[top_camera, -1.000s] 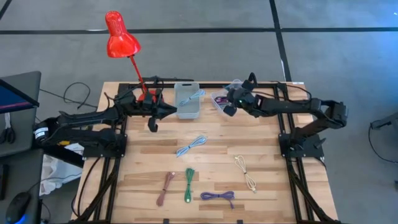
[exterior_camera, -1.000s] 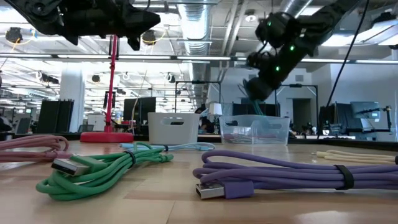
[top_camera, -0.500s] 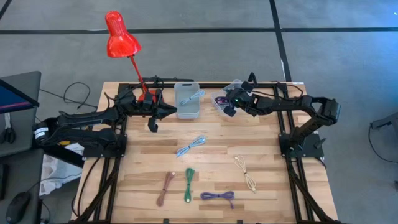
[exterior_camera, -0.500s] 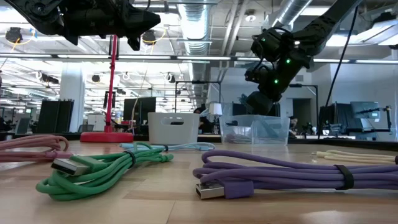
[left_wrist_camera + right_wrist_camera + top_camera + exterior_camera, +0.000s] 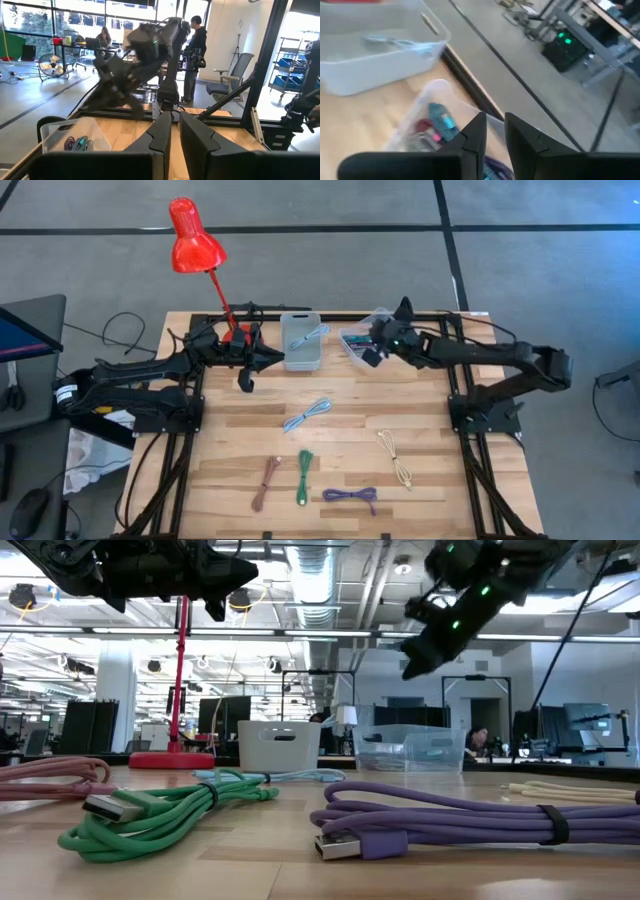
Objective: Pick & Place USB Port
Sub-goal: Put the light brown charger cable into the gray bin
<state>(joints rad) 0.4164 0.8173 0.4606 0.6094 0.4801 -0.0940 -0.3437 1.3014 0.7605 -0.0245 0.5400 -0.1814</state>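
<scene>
Jaws nearly together and empty, the right gripper [image 5: 372, 356] hangs over the clear plastic bin [image 5: 356, 340]; the nearest loose cable, light-blue [image 5: 308, 415], lies nearer and leftward, running diagonally. Left gripper [image 5: 245, 383] waits, fingers close together.

Setting: robotics lab in an open industrial hall | Floor: grey concrete with dark taped lines [image 5: 455, 250] | Ceiling: exposed silver ducts [image 5: 312, 570] and strip lights | Furnishing: wooden bench [image 5: 340, 435], red desk lamp [image 5: 195, 240], office chair [image 5: 231, 80], monitors [image 5: 585, 722] | Background: people [image 5: 196, 45] at workstations.
</scene>
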